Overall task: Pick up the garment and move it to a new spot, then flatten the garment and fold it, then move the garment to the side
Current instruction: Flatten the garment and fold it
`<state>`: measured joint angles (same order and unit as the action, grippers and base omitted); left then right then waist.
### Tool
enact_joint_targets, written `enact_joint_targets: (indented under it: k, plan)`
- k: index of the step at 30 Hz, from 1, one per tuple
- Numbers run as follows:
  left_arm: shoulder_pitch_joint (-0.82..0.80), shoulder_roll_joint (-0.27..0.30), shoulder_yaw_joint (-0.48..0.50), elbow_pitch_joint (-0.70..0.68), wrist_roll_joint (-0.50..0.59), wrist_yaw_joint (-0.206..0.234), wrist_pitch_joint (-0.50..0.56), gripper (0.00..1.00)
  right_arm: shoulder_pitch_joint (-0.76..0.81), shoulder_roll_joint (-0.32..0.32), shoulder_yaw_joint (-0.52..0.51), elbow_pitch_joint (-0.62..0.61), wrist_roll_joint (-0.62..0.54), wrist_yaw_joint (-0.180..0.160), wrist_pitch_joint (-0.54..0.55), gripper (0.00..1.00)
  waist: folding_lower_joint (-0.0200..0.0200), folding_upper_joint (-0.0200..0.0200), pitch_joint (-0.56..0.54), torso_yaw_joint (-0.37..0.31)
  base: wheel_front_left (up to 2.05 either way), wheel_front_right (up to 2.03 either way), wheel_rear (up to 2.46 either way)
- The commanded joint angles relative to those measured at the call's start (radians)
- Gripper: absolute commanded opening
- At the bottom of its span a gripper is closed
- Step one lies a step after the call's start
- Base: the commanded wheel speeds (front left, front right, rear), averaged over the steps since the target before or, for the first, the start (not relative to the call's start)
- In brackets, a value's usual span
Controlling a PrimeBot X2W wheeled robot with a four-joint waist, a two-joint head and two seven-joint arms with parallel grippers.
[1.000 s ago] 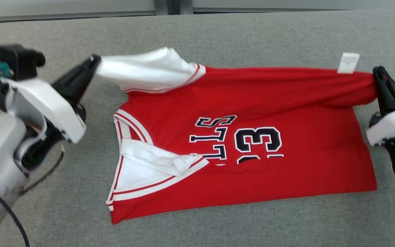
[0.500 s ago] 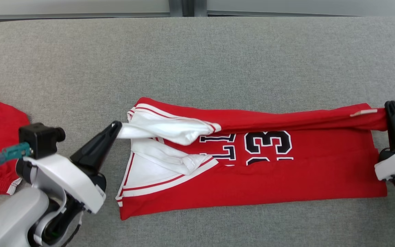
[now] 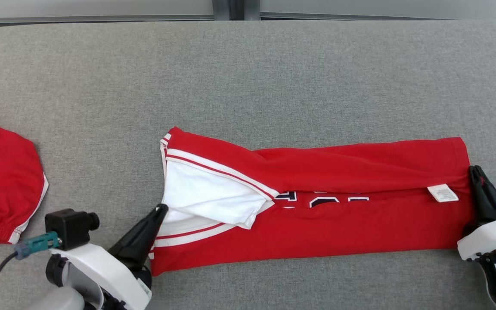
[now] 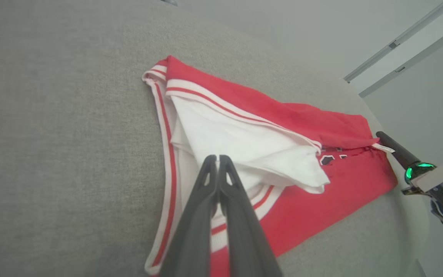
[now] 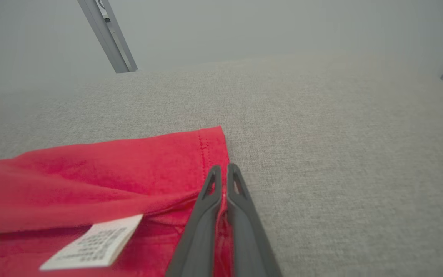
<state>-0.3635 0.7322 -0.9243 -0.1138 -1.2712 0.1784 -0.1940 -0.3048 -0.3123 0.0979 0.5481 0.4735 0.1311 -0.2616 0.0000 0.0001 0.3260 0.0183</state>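
Observation:
The garment [image 3: 338, 224] is a red jersey with white trim, lying lengthwise on the grey table [image 3: 248, 77] with its far half folded over the near half. Only slivers of the dark number show. My left gripper [image 3: 161, 209] is shut on the white sleeve end [image 4: 244, 146] at the garment's left; the left wrist view has its closed tips [image 4: 217, 158] over the white cloth. At the garment's right end my right gripper [image 3: 473, 168] is shut on the red hem [image 5: 190, 161], and red cloth shows between its fingers [image 5: 224, 167]. A white label [image 3: 442, 193] lies near it.
Another red garment with white trim [image 3: 2, 185] lies at the table's left edge. The table's far edge and a grey frame post [image 3: 230, 8] run along the top. The right gripper, with a green light [image 4: 417, 167], appears at the right of the left wrist view.
Both grippers have drawn the garment's far edge towards me and down, laying it over the near half and covering most of the number. The head view also shifted earlier.

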Motion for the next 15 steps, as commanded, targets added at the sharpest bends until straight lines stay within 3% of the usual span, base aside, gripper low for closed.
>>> enact_joint_targets:
  k: [1, 4, 5, 6, 7, 8, 9, 10, 11, 15]
  plan:
    - [0.015, -0.009, -0.004, 0.019, -0.014, -0.005, 0.003, 0.0, -0.001, 0.004, -0.003, 0.01, -0.011, -0.001, -0.006, 0.0, 0.0, -0.0001, 0.001, 0.0, 0.0, 0.0, 0.0]
    - [0.025, -0.034, -0.011, 0.054, -0.026, -0.001, 0.007, 0.0, -0.008, 0.011, -0.003, 0.032, -0.019, -0.001, -0.006, 0.02, 0.0, -0.0001, -0.001, 0.002, 0.0, 0.0, 0.0]
    - [0.025, -0.041, -0.017, 0.064, -0.025, 0.0, 0.007, 0.0, -0.01, 0.015, -0.003, 0.037, -0.022, -0.001, -0.006, 0.29, 0.0, -0.0001, -0.003, 0.002, 0.0, 0.0, 0.0]
    - [0.026, -0.049, -0.019, 0.072, -0.026, -0.002, 0.006, 0.15, -0.011, 0.016, -0.004, 0.041, -0.023, -0.001, -0.006, 0.6, 0.0, -0.0001, -0.006, 0.003, 0.0, 0.0, 0.0]
    - [0.026, -0.049, -0.019, 0.072, -0.026, -0.002, 0.006, 0.15, -0.011, 0.016, -0.004, 0.041, -0.023, -0.001, -0.006, 0.6, 0.0, -0.0001, -0.006, 0.003, 0.0, 0.0, 0.0]
    - [0.027, -0.054, -0.022, 0.082, -0.025, 0.001, 0.005, 0.33, -0.01, 0.018, -0.01, 0.042, -0.026, -0.001, -0.006, 1.0, 0.0, -0.0001, -0.01, 0.004, 0.0, 0.0, 0.0]
    - [0.026, -0.058, -0.027, 0.091, -0.015, 0.004, 0.003, 0.47, -0.008, 0.019, -0.024, 0.038, -0.03, -0.001, -0.006, 1.0, 0.0, -0.0001, -0.015, 0.004, 0.0, 0.0, 0.0]
    - [0.026, -0.064, -0.03, 0.098, -0.011, 0.006, 0.002, 0.8, -0.005, 0.02, -0.038, 0.032, -0.034, -0.001, -0.006, 1.0, 0.0, -0.0001, -0.02, 0.005, 0.0, 0.0, 0.0]
    - [0.028, -0.07, -0.034, 0.105, -0.008, 0.009, 0.001, 1.0, 0.001, 0.024, -0.053, 0.024, -0.042, -0.001, -0.006, 1.0, 0.0, -0.0001, -0.028, 0.005, 0.0, 0.0, 0.0]
    - [0.045, -0.09, -0.02, 0.136, 0.009, 0.04, -0.029, 1.0, 0.032, 0.053, -0.119, -0.045, -0.08, -0.001, -0.005, 1.0, 0.0, -0.0001, -0.068, 0.005, 0.0, 0.0, 0.0]
